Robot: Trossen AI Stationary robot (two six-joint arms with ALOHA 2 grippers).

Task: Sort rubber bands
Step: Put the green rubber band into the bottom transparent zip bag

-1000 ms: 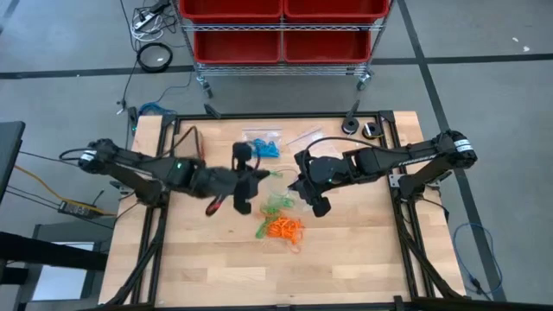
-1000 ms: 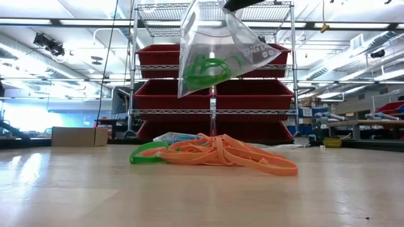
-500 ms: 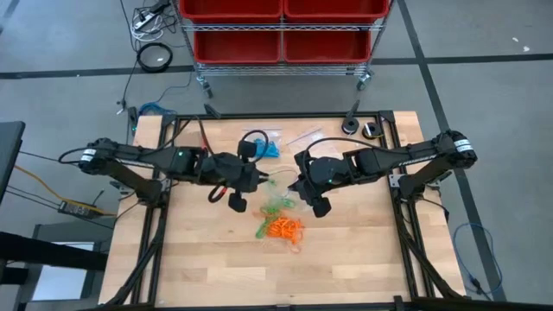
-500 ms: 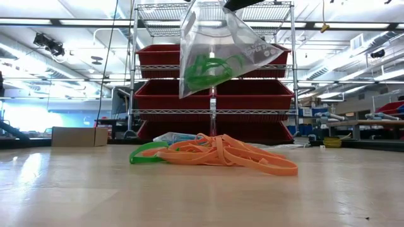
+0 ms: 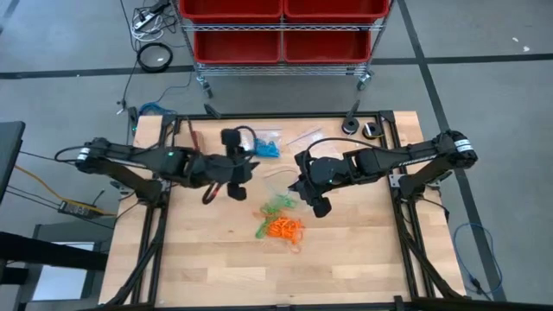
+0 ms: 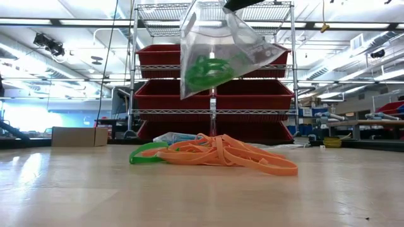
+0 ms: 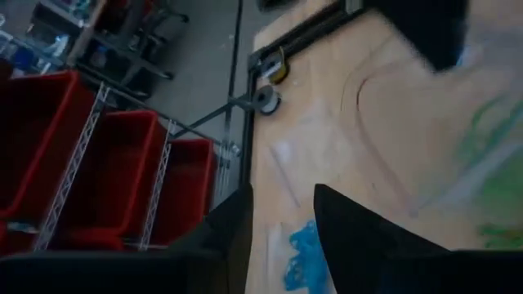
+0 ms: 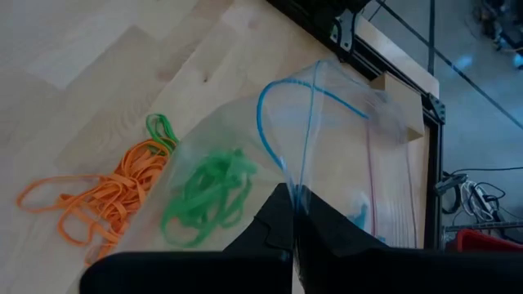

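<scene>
A clear zip bag (image 6: 221, 44) with green rubber bands (image 6: 207, 69) in its bottom hangs above the table's middle; my right gripper (image 8: 292, 200) is shut on it. Orange rubber bands (image 5: 282, 229) lie in a loose pile on the table below, and a green band (image 6: 142, 154) lies beside the pile. A second bag holding blue bands (image 5: 265, 149) lies flat toward the far edge. To the left of the hanging bag, my left gripper (image 7: 282, 220) is open with nothing between its fingers; it is also seen in the high view (image 5: 246, 167). My right gripper pinches the bag's top edge at the blue zip strip (image 8: 299, 181) between its two fingers. It comes slanting down from the table's right side. The bag hangs below the fingers with its mouth gaping (image 8: 310, 106), clear of the table.
An empty clear bag (image 5: 302, 136) lies near the far edge, with small round parts (image 5: 350, 127) at the far right corner. A wire shelf of red bins (image 5: 281, 26) stands beyond the table. A cardboard box (image 6: 79, 135) stands on the table near its far left corner.
My left gripper has drawn back from the hanging bag toward the table's left and far edges. The green bands in the bag have bunched closer together near its bottom. My right gripper has kept still.
</scene>
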